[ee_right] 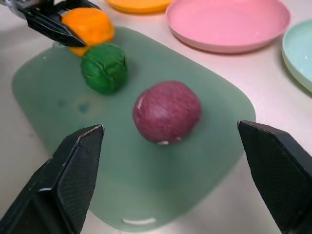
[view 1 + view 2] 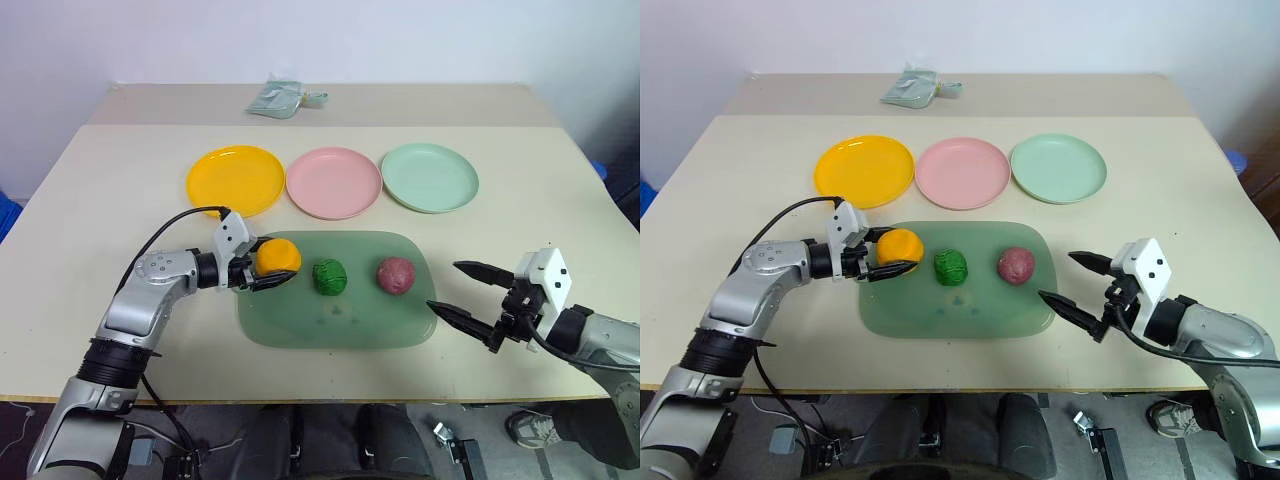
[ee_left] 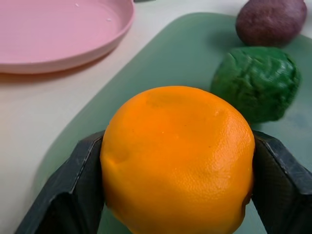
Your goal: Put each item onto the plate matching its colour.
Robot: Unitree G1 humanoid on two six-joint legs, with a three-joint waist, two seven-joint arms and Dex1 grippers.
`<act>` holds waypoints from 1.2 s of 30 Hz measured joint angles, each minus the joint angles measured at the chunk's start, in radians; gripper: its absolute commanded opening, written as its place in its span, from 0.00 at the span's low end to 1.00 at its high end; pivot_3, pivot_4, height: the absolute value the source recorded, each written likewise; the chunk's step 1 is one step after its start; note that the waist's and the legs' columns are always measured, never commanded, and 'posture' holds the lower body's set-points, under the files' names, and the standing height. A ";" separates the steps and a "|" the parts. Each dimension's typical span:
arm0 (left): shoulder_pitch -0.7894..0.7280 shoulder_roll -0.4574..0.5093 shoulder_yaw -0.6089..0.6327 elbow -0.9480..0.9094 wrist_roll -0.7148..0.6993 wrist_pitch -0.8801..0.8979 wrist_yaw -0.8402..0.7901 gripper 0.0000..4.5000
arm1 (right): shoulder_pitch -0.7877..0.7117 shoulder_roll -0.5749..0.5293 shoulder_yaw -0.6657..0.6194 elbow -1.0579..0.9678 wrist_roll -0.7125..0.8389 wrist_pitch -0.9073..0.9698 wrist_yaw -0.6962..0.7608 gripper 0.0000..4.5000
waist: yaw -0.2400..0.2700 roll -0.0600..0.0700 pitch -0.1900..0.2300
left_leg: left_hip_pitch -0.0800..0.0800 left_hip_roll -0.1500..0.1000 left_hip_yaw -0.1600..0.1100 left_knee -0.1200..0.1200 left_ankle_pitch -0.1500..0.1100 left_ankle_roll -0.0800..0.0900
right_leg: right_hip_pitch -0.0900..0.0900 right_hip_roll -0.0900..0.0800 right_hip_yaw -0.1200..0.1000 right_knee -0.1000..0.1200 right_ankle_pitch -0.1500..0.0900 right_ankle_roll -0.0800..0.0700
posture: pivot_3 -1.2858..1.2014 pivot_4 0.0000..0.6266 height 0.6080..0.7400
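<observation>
Honestly, your biggest risk is the smooth, translucent green board (image 2: 335,325) at lower centre: it looks slick, so the orange (image 2: 277,256) could roll or skid off if the left claw (image 2: 262,280), pinching its dimpled, rounded skin at the board's left end, loosens before reaching the glossy yellow plate (image 2: 235,180) at upper left. Your right claw (image 2: 461,291), at lower right, is spread wide off the board's right edge, and could knock the matte maroon lump (image 2: 395,275); the bumpy green lump (image 2: 329,277) sits mid-board.

Three lumps (image 2: 330,277) in a row on the board (image 2: 335,325) — three plates (image 2: 333,181) behind.
</observation>
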 measured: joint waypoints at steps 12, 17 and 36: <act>-0.355 -0.138 0.196 0.437 0.136 -0.018 0.554 0.73 | -0.218 0.049 0.128 0.034 -0.022 0.004 -0.078 1.00 | 0.003 -0.005 0.001 | -0.003 -0.001 -0.003 0.009 -0.002 0.004 | 0.001 0.000 -0.002 0.003 0.000 0.001 | 0.52 0.24 1.00; -0.476 -0.181 0.198 0.715 0.182 -0.058 0.631 0.99 | -0.264 0.071 0.192 0.080 -0.054 0.001 -0.091 1.00 | 0.000 -0.005 0.002 | -0.004 -0.002 -0.001 0.009 -0.004 0.006 | 0.001 0.000 -0.002 0.003 0.000 0.002 | 0.52 0.24 1.00; 0.112 0.045 0.246 -0.060 -0.040 -0.111 0.201 0.99 | -0.470 0.167 0.603 0.105 -0.282 0.099 -0.213 1.00 | -0.006 -0.005 0.002 | -0.005 0.000 -0.001 0.009 -0.003 0.004 | -0.001 -0.002 -0.002 0.001 0.000 0.002 | 0.52 0.24 1.00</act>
